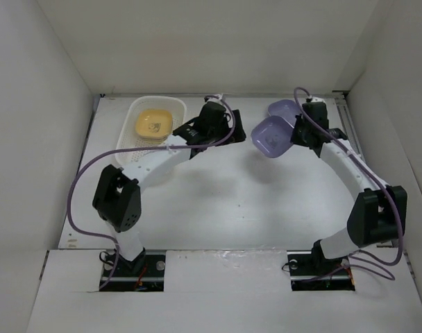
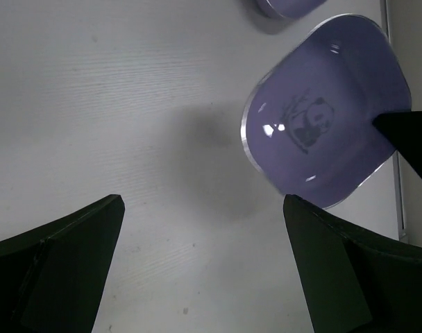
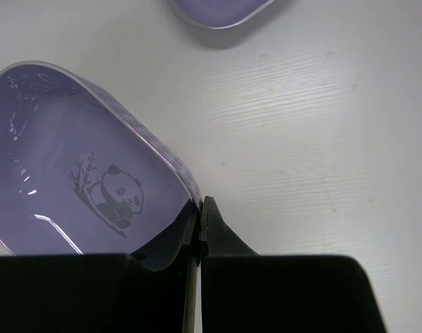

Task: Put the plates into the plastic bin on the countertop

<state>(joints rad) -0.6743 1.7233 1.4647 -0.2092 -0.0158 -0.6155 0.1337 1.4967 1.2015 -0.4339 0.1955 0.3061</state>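
Observation:
My right gripper (image 1: 294, 132) is shut on the rim of a lavender plate (image 1: 271, 136) with a panda print and holds it above the countertop (image 1: 252, 201); the grip shows in the right wrist view (image 3: 200, 211), plate (image 3: 79, 180). A second lavender plate (image 1: 283, 109) lies behind it on the countertop. The white plastic bin (image 1: 131, 154) stands at the back left with a yellow-orange plate (image 1: 153, 124) inside. My left gripper (image 1: 218, 114) is open and empty beside the bin; in its wrist view (image 2: 204, 208) the held plate (image 2: 329, 118) shows ahead. No other plates are in view.
White walls close in the countertop on the left, back and right. The left arm's forearm crosses over the bin's near right corner. Purple cables loop off both arms.

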